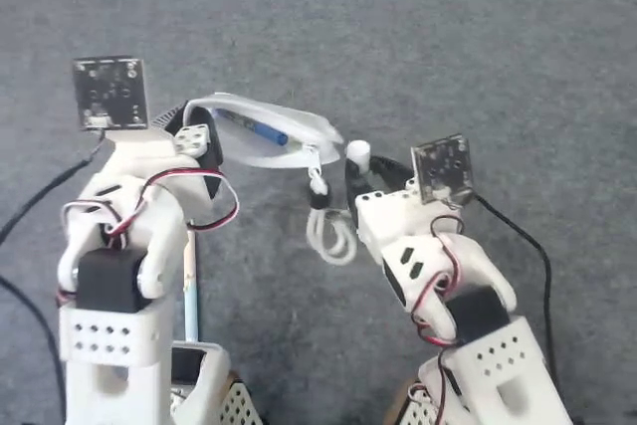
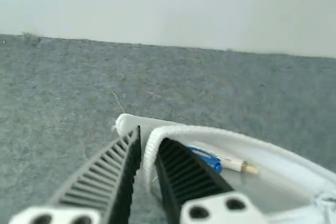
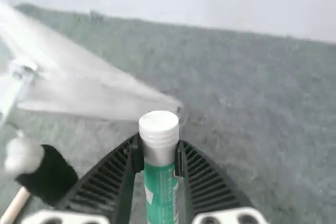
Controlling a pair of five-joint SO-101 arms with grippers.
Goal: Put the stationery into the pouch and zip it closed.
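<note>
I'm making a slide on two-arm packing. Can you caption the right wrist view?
Right gripper holds a white-capped green tube, the pouch held up just beyond it over grey carpet.

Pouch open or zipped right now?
Open: the pouch mouth gapes, left gripper pinching its rim, blue pen inside.

pouch [image 3: 79, 93]: blurred, cut by the picture's edge
glue stick [image 3: 159, 150]: lower body cut off by edge
light-blue pen [image 1: 191, 296]: ends hidden by left arm [image 1: 119, 246]
</note>
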